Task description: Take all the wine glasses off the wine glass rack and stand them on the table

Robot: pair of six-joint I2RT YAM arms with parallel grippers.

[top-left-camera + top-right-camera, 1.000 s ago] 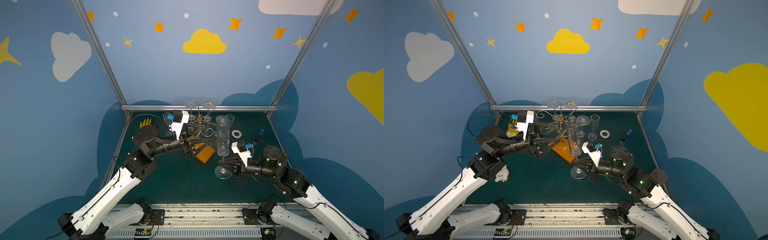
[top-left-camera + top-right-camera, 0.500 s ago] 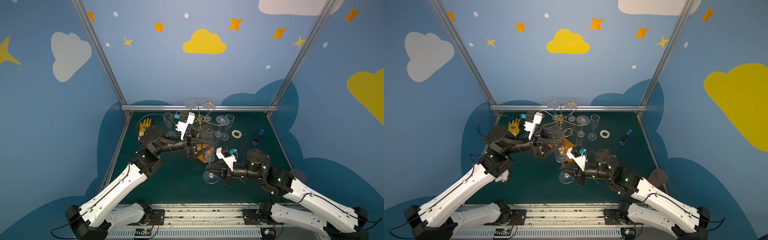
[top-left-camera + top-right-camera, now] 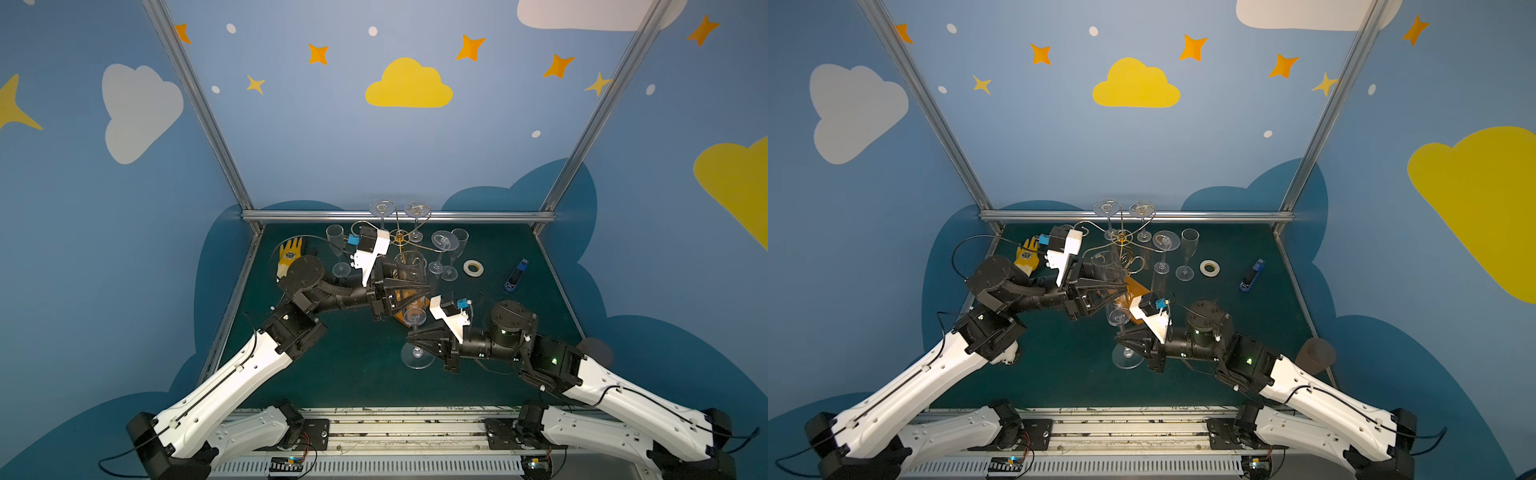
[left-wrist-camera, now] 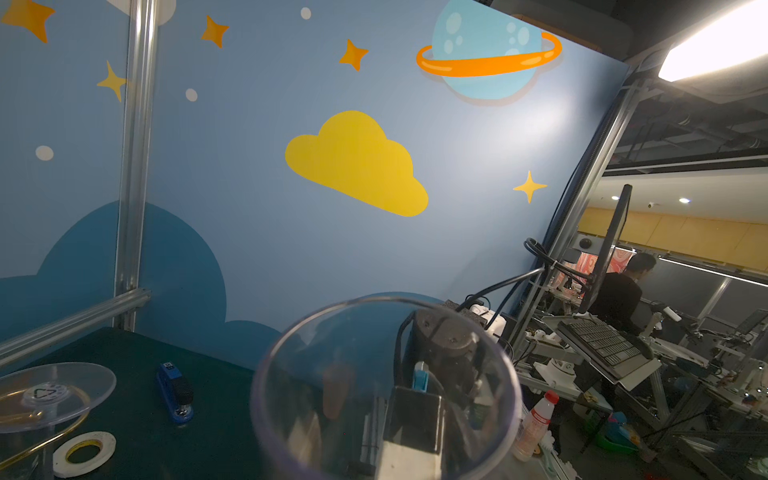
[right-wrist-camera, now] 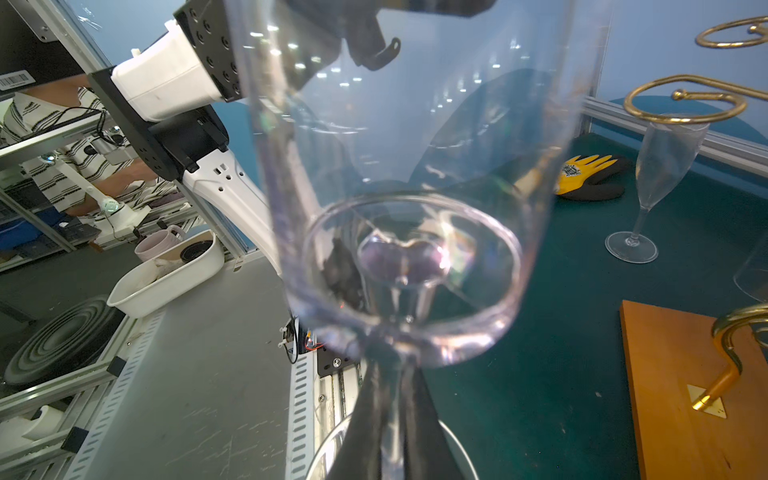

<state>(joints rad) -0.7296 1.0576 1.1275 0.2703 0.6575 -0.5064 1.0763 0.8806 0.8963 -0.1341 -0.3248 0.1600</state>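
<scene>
Both top views: wine glass [image 3: 414,318], stem pinched by right end effector [image 3: 413,338], carried over; left end effector [image 3: 426,291] narrowing round its bowl, grip uncertain: probably a handover.

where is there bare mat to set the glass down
Bare mat lies in front, between the left arm and the held glass; a smaller patch between the stapler and the right arm. The back is crowded: rack, standing glasses, tape roll, glove.
</scene>
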